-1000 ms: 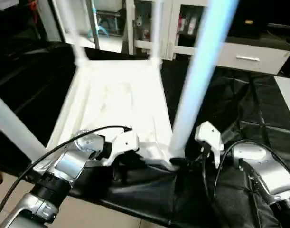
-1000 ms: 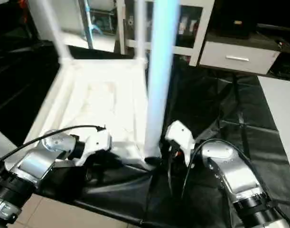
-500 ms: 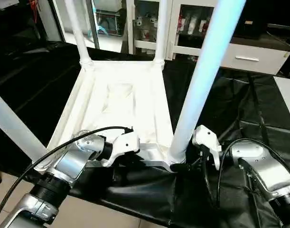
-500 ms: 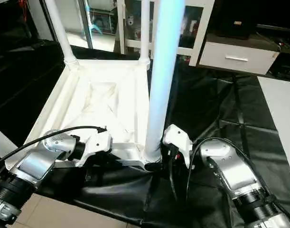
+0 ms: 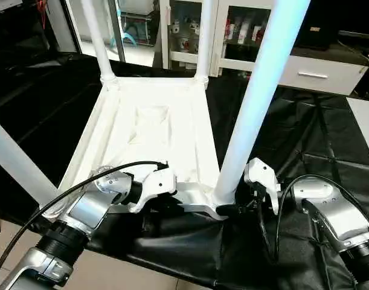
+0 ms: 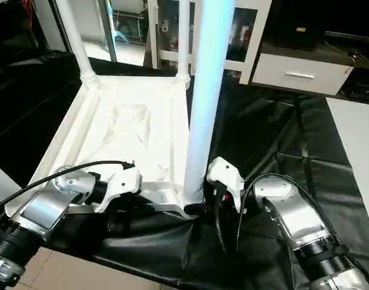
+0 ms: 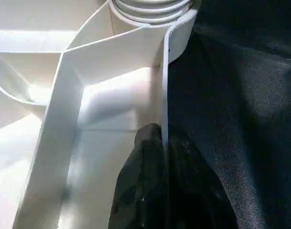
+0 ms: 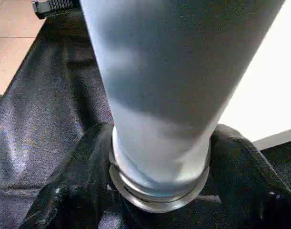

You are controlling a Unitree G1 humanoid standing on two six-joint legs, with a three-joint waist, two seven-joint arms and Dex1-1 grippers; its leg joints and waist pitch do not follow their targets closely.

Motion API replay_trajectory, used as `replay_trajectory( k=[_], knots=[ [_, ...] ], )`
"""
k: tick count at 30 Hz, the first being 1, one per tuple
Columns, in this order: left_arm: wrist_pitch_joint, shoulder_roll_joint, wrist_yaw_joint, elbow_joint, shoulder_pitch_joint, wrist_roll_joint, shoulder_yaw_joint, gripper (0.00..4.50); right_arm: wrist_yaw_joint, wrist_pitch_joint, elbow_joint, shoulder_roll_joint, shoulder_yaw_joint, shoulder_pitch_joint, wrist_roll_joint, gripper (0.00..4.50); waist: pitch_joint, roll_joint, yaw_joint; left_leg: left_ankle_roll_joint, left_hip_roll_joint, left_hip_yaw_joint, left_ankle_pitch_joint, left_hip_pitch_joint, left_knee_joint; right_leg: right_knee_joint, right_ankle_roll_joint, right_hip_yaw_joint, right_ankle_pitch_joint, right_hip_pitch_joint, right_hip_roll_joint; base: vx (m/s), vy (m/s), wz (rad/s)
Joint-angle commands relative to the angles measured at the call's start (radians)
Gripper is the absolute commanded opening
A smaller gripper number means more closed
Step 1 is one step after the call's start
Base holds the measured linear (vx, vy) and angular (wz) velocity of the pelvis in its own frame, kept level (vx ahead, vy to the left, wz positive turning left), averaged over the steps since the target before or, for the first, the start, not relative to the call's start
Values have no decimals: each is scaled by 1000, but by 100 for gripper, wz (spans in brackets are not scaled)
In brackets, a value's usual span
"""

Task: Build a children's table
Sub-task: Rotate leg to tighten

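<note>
Lying upside down on the black-draped work table (image 5: 317,133), the children's table (image 5: 154,130) shows its white plastic underside, with raised ribs crossing a shallow central panel and a rim all round. Four white tube legs rise from its rounded corner sockets: one slants up at the near left (image 5: 15,163), two stand at the far corners (image 5: 99,42) (image 5: 203,36), and the near right leg (image 5: 256,96), tinted pale blue, rises steeply out of the top of the head views.

At the near edge, the left gripper (image 7: 157,176) is clenched on the thin rim wall (image 7: 165,86) of the tabletop, one black finger (image 7: 140,181) inside the rim and the other outside against the black cloth, just beside the near right corner socket (image 7: 155,9).

Further right, the right gripper (image 8: 159,167) sits at the base of the near right leg, its two black fingers (image 8: 74,191) flanking the leg's flared end on either side; whether they press on it or stand just clear I cannot tell.

No brand, label or writing can be read anywhere.
</note>
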Motion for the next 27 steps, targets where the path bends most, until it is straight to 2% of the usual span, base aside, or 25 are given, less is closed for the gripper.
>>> replay_trajectory(
  k=[1, 4, 5, 6, 7, 8, 9, 10, 11, 12, 14, 16, 17, 19, 21, 22, 23, 25, 27],
  knots=[
    [6, -5, -34, 3, 20, -22, -33, 0, 17, -5, 5, 4, 5, -8, 5, 268, -48, -9, -1, 98, 31, -1, -131, -2, -63, -52, -275, 33, -76, 55, -45, 0, 0, 0],
    [2, -17, -14, 18, 17, -17, -30, 0, -11, -12, 11, 18, 2, -2, -5, 268, -48, -7, -1, 96, 32, -1, -131, -2, -63, -53, -276, 33, -78, 55, -45, 0, 0, 0],
    [-9, -41, 48, 53, 5, 1, -17, 0, -128, -37, 59, 66, -21, -11, -40, 268, -47, -7, -2, 93, 32, -1, -132, -2, -63, -54, -276, 33, -81, 54, -46, 0, 0, 0],
    [-13, -54, 83, 72, -2, 10, -10, 0, -194, -45, 84, 93, -35, -16, -58, 267, -41, -1, -7, 80, 28, 1, -166, -1, -66, -63, -270, 32, -129, 46, -42, 0, 0, 0],
    [-15, -66, 113, 88, -7, 18, -3, 0, -254, -51, 106, 118, -49, -22, -74, 267, -40, -5, -9, 66, 27, 0, -188, -3, -68, -66, -259, 31, -170, 51, -43, 0, 0, 0],
    [-17, -85, 160, 117, -20, 27, 9, 0, -338, -51, 132, 157, -76, -28, -80, 266, -41, 0, -15, 39, 24, -6, -212, -5, -72, -68, -233, 30, -239, 55, -45, 0, 0, 0],
    [-17, -85, 160, 117, -20, 27, 9, 0, -338, -51, 132, 157, -76, -28, -80, 266, -40, -2, -20, 30, 23, -6, -225, -5, -73, -72, -220, 29, -265, 53, -43, 0, 0, 0],
    [-17, -106, 203, 145, -33, 31, 21, 0, -419, -47, 150, 195, -102, -31, -82, 266, -40, -1, -28, 17, 22, -8, -262, 0, -74, -78, -202, 29, -319, 48, -43, 0, 0, 0],
    [-18, -120, 229, 162, -40, 32, 29, 0, -472, -46, 158, 218, -118, -32, -86, 266, -38, -1, -34, 13, 21, -8, -285, 2, -74, -85, -187, 30, -359, 43, -42, 0, 0, 0],
    [-22, -143, 269, 187, -54, 32, 42, 0, -552, -38, 171, 254, -141, -32, -90, 266, -38, -1, -36, 12, 21, -10, -293, 1, -74, -86, -180, 30, -375, 42, -42, 0, 0, 0],
    [-27, -198, 354, 250, -87, 30, 67, 0, -760, -37, 204, 347, -183, -29, -116, 265, -39, -2, -43, 6, 17, -10, -282, -2, -75, -89, -163, 30, -390, 38, -41, 0, 0, 0],
    [-31, -214, 386, 275, -101, 37, 70, 0, -818, -48, 219, 377, -191, -29, -129, 265, -40, -4, -45, 6, 17, -13, -281, -4, -76, -90, -150, 28, -412, 41, -43, 0, 0, 0],
    [-39, -240, 440, 317, -124, 53, 73, 0, -915, -71, 246, 423, -201, -33, -156, 265, -40, -6, -44, 18, 17, -11, -279, -2, -74, -93, -150, 30, -408, 38, -43, 0, 0, 0],
    [-45, -266, 505, 362, -150, 67, 85, 0, -1024, -85, 272, 467, -213, -37, -187, 265, -41, -1, -43, 20, 14, -10, -256, -4, -73, -92, -149, 31, -405, 36, -45, 0, 0, 0],
    [-49, -292, 578, 398, -175, 75, 103, 0, -1147, -71, 289, 507, -231, -39, -214, 265, -42, -1, -40, 21, 15, -9, -226, -6, -74, -90, -150, 32, -371, 39, -44, 0, 0, 0],
    [-47, -314, 630, 424, -196, 79, 117, 0, -1230, -59, 300, 539, -239, -41, -229, 265, -42, 2, -38, 23, 14, -7, -210, -4, -73, -88, -157, 34, -339, 35, -42, 0, 0, 0],
    [-47, -320, 643, 428, -201, 80, 120, 0, -1232, -59, 300, 545, -233, -42, -233, 265, -45, 0, -33, 27, 13, -8, -199, -6, -73, -82, -161, 32, -314, 41, -42, 0, 0, 0],
    [-53, -323, 646, 433, -205, 81, 121, 0, -1229, -67, 299, 550, -227, -44, -235, 265, -46, 1, -26, 44, 14, -6, -183, -6, -71, -79, -165, 32, -262, 43, -44, 0, 0, 0],
    [-59, -328, 646, 441, -210, 82, 124, 0, -1210, -78, 299, 567, -234, -49, -211, 265, -47, 0, -25, 63, 14, -5, -165, -10, -70, -75, -175, 32, -223, 47, -45, 0, 0, 0]
  ],
)
